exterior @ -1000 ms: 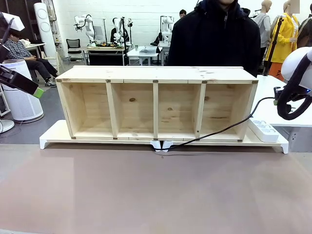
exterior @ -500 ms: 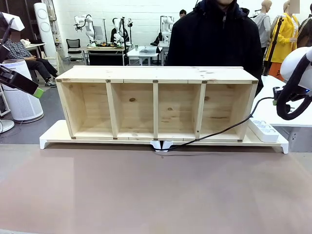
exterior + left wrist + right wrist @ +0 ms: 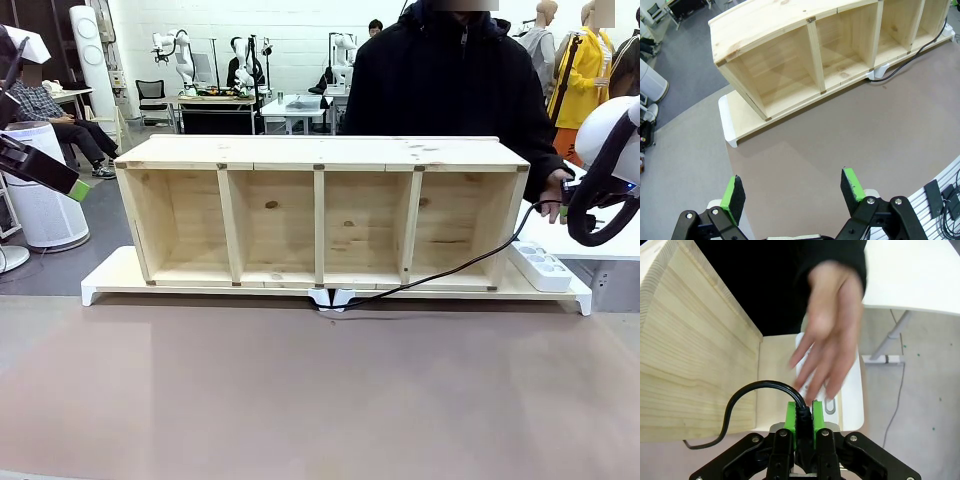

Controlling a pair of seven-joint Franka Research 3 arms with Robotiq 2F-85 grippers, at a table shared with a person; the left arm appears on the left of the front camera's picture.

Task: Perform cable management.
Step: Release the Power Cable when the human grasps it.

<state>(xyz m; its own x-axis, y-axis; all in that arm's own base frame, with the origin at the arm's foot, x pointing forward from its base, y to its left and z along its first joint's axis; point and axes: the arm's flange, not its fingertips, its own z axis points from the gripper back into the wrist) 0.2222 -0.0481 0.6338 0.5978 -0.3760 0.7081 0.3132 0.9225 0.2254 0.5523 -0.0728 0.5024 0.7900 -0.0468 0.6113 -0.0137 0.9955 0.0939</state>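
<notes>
Reaching in since a second ago, the person's hand (image 3: pixel 827 335) is hovering at twelve o'clock from my right gripper (image 3: pixel 802 420), which is clamping the cable (image 3: pixel 752 390); my left gripper (image 3: pixel 792 192) is gaping, idle.

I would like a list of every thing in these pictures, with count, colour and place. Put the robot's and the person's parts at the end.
shelf: one, pale wood, four open compartments, on the pale wood board.
board: one, pale wood, under the shelf at the table's far side.
cable: one, black, from the board's front middle up to the right gripper.
power strip: one, white, on the board's right end.
table: one, brown top.
left gripper: one, black with green pads, open, above the table.
right gripper: one, shut on the cable.
hand: one, the person's, reaching toward the right gripper.
</notes>
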